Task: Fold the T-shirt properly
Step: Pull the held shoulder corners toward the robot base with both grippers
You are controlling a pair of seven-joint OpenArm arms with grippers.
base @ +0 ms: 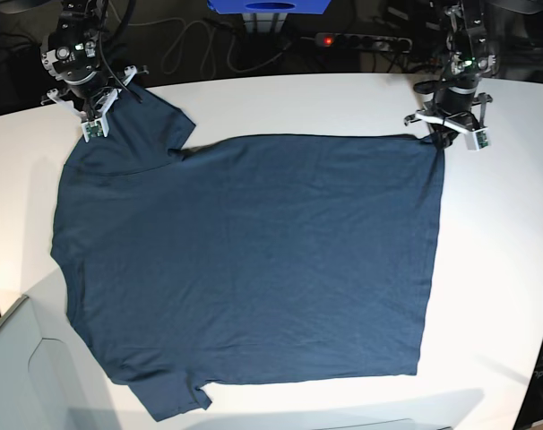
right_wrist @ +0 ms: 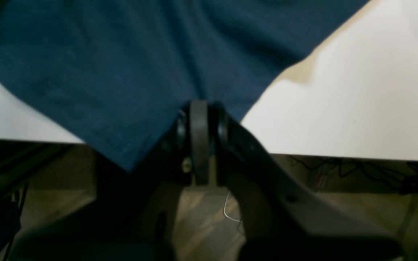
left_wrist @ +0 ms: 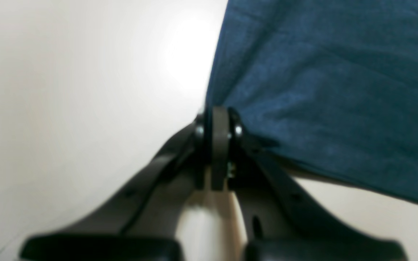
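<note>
The dark navy T-shirt (base: 254,260) lies spread flat on the white table (base: 504,269), hem to the right and sleeves at the far left and near left. My left gripper (base: 435,136) is at the far right hem corner. In the left wrist view it (left_wrist: 219,116) is shut on the cloth's corner (left_wrist: 325,90). My right gripper (base: 106,103) is at the far left sleeve. In the right wrist view it (right_wrist: 199,108) is shut on the cloth (right_wrist: 122,65), which fans out ahead of it. No neck label shows.
The table's far edge runs just behind both grippers. Beyond it are a blue box (base: 271,7), a power strip with a red light (base: 361,40) and cables. A grey panel (base: 21,367) stands at the near left corner.
</note>
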